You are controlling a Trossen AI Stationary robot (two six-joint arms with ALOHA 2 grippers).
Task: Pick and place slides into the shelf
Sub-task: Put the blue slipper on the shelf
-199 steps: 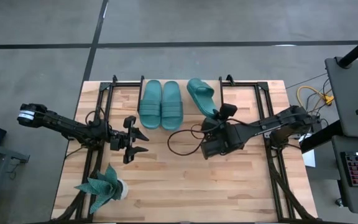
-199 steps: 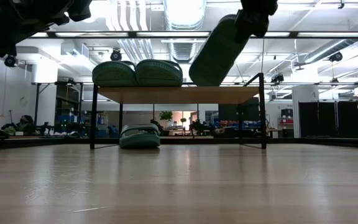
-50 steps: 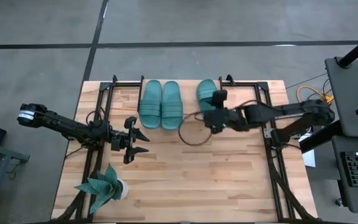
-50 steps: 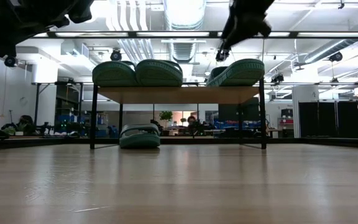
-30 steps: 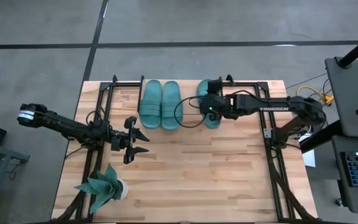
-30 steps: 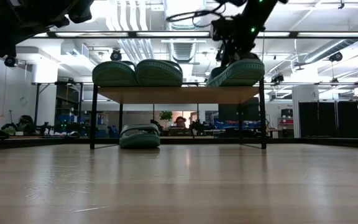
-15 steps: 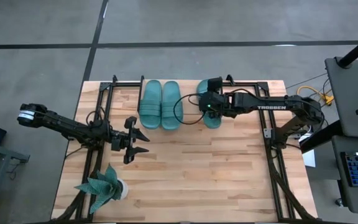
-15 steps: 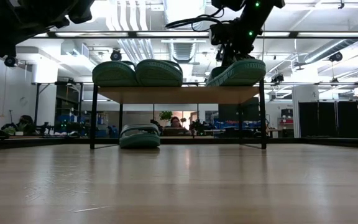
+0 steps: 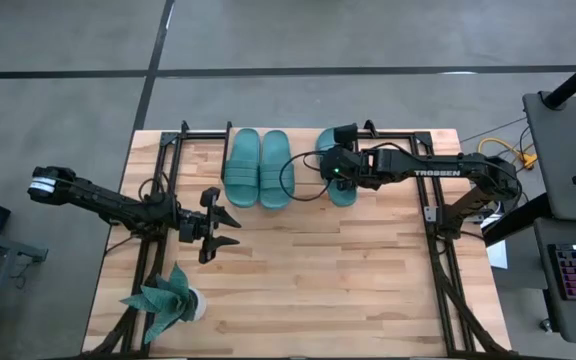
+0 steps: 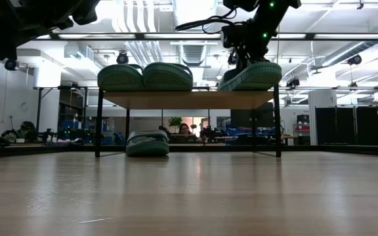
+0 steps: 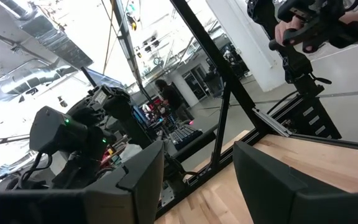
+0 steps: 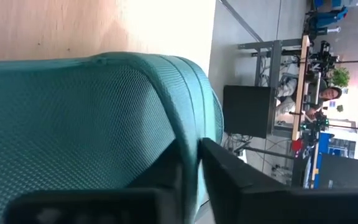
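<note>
The shelf (image 9: 303,165) stands at the far edge of the counter (image 9: 298,280), midway between its left and right sides. On the shelf top a pair of slides (image 9: 258,168) lies side by side toward the left, a third slide (image 9: 340,188) lies toward the right with the right tool (image 9: 334,168) on it, and a fourth slide (image 10: 147,143) rests on the counter beneath the shelf's left part. The left tool (image 9: 224,226) hangs over the counter's left half, nearer than the shelf, and a potted plant (image 9: 168,302) stands at the near left corner.
</note>
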